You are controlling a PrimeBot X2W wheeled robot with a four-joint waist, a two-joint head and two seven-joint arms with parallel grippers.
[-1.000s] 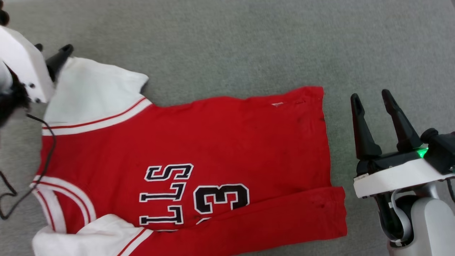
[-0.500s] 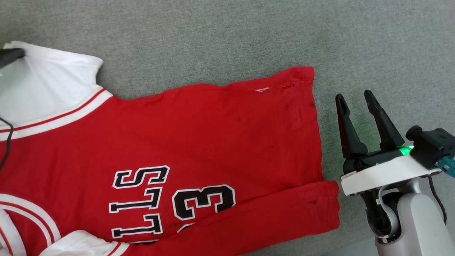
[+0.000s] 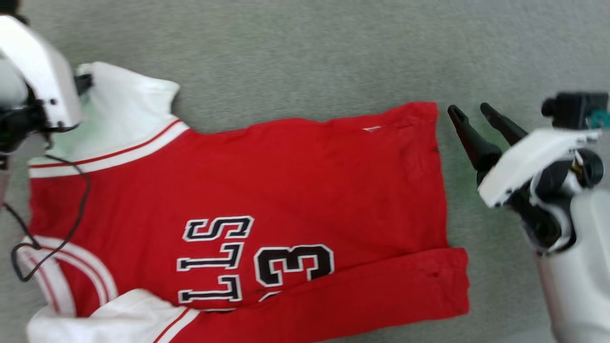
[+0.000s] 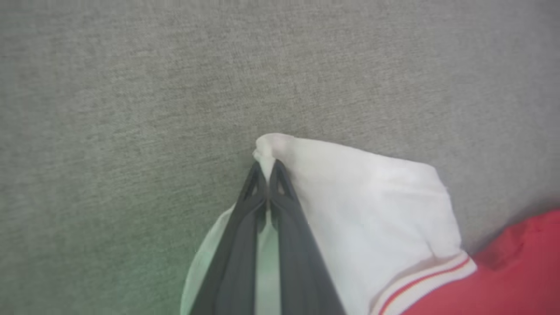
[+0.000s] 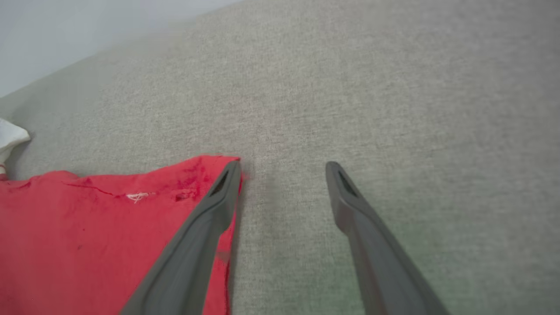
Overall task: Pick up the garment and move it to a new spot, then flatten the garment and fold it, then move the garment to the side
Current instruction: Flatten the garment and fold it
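At the far left corner of the spread, the left gripper (image 4: 266, 168) now has its two dark fingers pressed together on the outer tip of a white sleeve (image 3: 124, 114); a second ago they stood apart at that same tip. The right gripper (image 3: 469, 110) is spread wide and holds nothing, as before, but it has gone from beside the middle of the hem (image 3: 441, 190) up to the hem's far corner and now leans toward it. In the right wrist view one of its fingers (image 5: 205, 218) overlaps that red corner and the other lies over bare cloth surface; whether the first finger touches the fabric cannot be told. Between the pictures the head view itself has shifted a little, and the garment (image 3: 305, 181) lies much as it did. It is flat on the grey fabric surface (image 3: 305, 57), its long axis running from the robot's left to its right, with the striped collar (image 3: 57, 281) toward the left and the hem toward the right, so the black lettering (image 3: 252, 262) reads sideways. Its near long edge is folded over as a red band that covers part of the lettering. Counted: one garment with two white sleeves, the second (image 3: 119, 319) at the near left; two grippers of two fingers each; one thin black cable (image 3: 81, 190) hanging from the left arm across the shoulder.
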